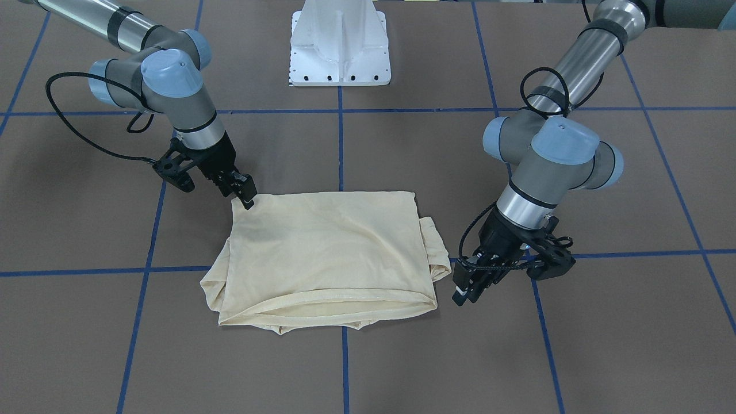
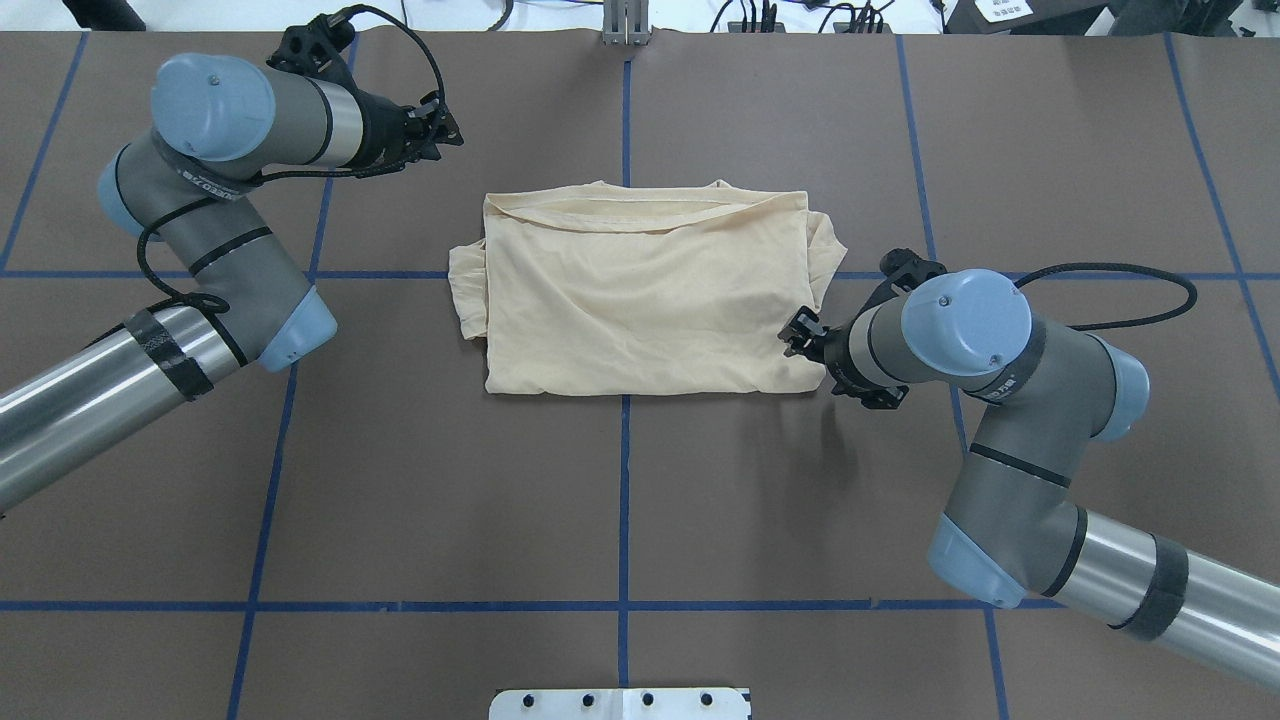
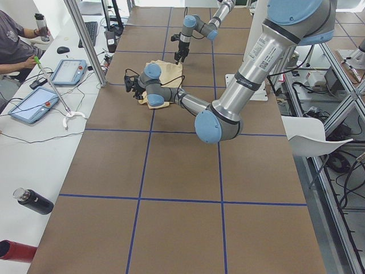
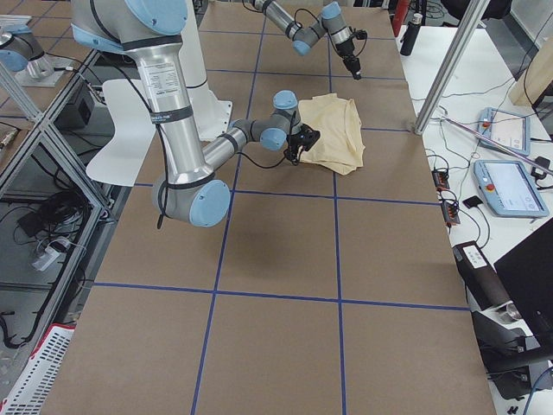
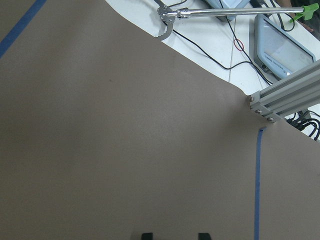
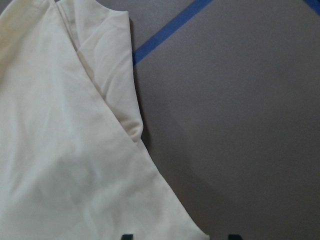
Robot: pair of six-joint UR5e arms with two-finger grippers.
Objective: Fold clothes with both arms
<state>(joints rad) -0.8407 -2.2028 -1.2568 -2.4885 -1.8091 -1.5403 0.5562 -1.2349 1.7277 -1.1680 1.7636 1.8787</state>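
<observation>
The clothes are one pale cream-yellow shirt (image 1: pixel 328 253) (image 2: pixel 640 300), folded into a rough rectangle at mid-table with its print hidden. My right gripper (image 1: pixel 244 192) (image 2: pixel 800 338) sits low at the shirt's corner nearest the robot. In the right wrist view its fingertips (image 6: pixel 127 236) stand wide apart, open, with the shirt's (image 6: pixel 65 150) edge lying between them. My left gripper (image 1: pixel 463 290) (image 2: pixel 445 125) hangs beside the shirt's far corner, apart from the cloth. In the left wrist view its fingertips (image 5: pixel 145 235) are open over the bare brown table (image 5: pixel 125 150).
The white pedestal base (image 1: pixel 339 52) stands at the robot's side of the table. Blue tape lines (image 2: pixel 625 500) grid the brown mat. Past the far edge are an aluminium post (image 5: pixel 285 95), tablets (image 3: pixel 31 103), cables, and a seated person (image 3: pixel 11 40).
</observation>
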